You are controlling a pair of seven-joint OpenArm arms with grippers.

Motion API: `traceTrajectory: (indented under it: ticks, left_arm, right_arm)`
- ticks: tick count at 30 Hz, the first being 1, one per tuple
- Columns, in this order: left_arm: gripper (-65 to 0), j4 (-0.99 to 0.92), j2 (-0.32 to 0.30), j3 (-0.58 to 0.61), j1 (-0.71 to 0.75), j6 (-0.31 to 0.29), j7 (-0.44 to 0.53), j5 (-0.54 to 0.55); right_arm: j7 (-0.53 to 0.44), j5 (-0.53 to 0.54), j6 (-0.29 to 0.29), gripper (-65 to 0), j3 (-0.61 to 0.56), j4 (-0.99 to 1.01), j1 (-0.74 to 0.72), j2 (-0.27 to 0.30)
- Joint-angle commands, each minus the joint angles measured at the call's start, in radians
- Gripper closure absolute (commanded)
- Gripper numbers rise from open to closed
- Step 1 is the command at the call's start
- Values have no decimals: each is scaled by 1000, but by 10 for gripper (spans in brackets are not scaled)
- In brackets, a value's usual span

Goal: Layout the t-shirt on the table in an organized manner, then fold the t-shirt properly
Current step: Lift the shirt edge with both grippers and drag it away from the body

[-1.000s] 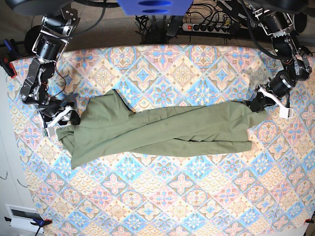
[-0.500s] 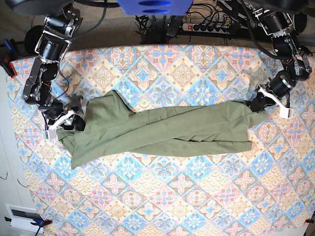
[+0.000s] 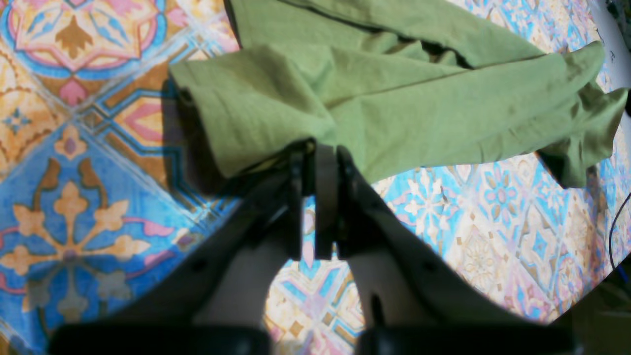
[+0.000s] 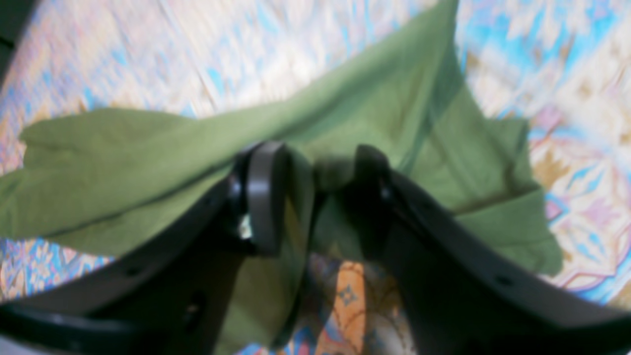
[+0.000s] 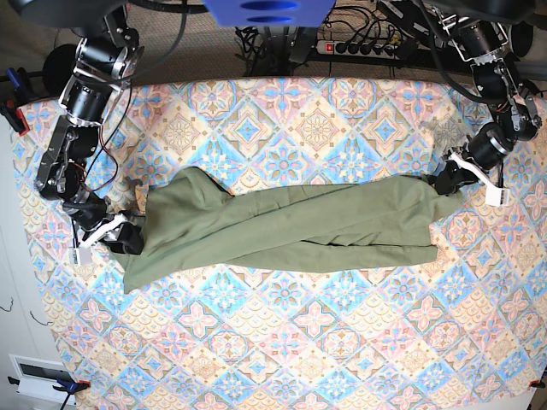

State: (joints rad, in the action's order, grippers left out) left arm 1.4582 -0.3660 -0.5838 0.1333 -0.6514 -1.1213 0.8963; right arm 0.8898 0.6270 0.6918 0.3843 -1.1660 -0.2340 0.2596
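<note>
The olive-green t-shirt [image 5: 291, 224] lies stretched in a long, creased band across the middle of the table [image 5: 282, 111]. At its right end my left gripper [image 5: 444, 182] is shut on the fabric. The left wrist view shows that gripper [image 3: 315, 148] pinching an edge of the t-shirt [image 3: 394, 98] well above the table [image 3: 74, 197]. At the shirt's left edge is my right gripper [image 5: 128, 241]. In the blurred right wrist view the right gripper [image 4: 315, 197] has its jaws apart, with a fold of the t-shirt [image 4: 148, 162] between them.
Cables lie beyond the table's left edge. A red clamp [image 5: 13, 111] sits at the left edge. A white box [image 5: 38, 376] lies on the floor at the lower left. Patterned cloth shows in front of the shirt.
My right gripper has moved toward the shirt's left edge, and its jaws have narrowed around the fabric. The shirt's left corner has drawn in. The left gripper has stayed put.
</note>
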Motion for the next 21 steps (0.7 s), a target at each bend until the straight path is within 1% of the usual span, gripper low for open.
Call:
traceTrajectory:
  ticks: [1,3,6,13,21]
  left_arm:
    - [0,14,-18,-5,-10,-5,17,22]
    - [0,14,-18,-5,-10,-5,17,22]
    - [0,14,-18,-5,-10,-5,17,24]
    - [0,14,-18,-5,-10,-5,17,24]
    - [0,14,-18,-6,-8,-5,17,25]
  right_arm:
    - [4,40,6,-256,6,-13,-14,16]
    - [30,101,6,-285,6,-13,-14,16]
    - [41,155,6,-313,6,-13,-11,16]
    - [42,164,6,-316,6,-2,-8,17]
    - [33,162,6,-316,3,151,-9,17]
